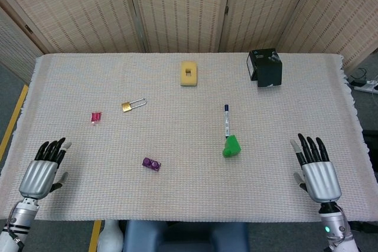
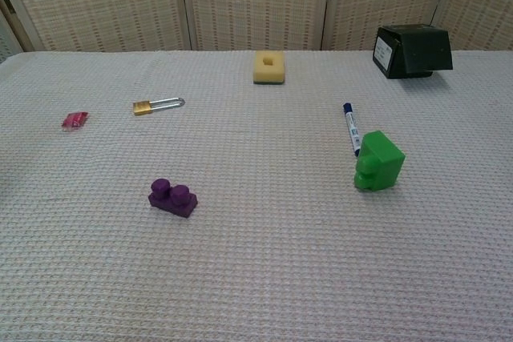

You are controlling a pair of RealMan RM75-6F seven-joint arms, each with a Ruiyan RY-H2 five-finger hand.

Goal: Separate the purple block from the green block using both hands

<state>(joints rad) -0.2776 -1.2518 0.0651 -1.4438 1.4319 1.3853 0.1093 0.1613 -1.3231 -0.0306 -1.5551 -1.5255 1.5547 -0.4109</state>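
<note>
The purple block (image 1: 151,164) (image 2: 172,198) lies alone on the cloth, left of centre near the front. The green block (image 1: 231,146) (image 2: 378,162) sits well apart from it, right of centre, tipped on its side. My left hand (image 1: 42,170) hovers at the front left edge of the table, fingers spread and empty. My right hand (image 1: 317,169) is at the front right edge, likewise spread with nothing in it. Neither hand shows in the chest view.
A blue marker (image 1: 226,120) (image 2: 351,127) lies just behind the green block. Farther back are a yellow sponge (image 1: 188,73), a black box (image 1: 265,67), a brass padlock (image 1: 133,105) and a small red item (image 1: 96,117). Woven screens stand behind the table.
</note>
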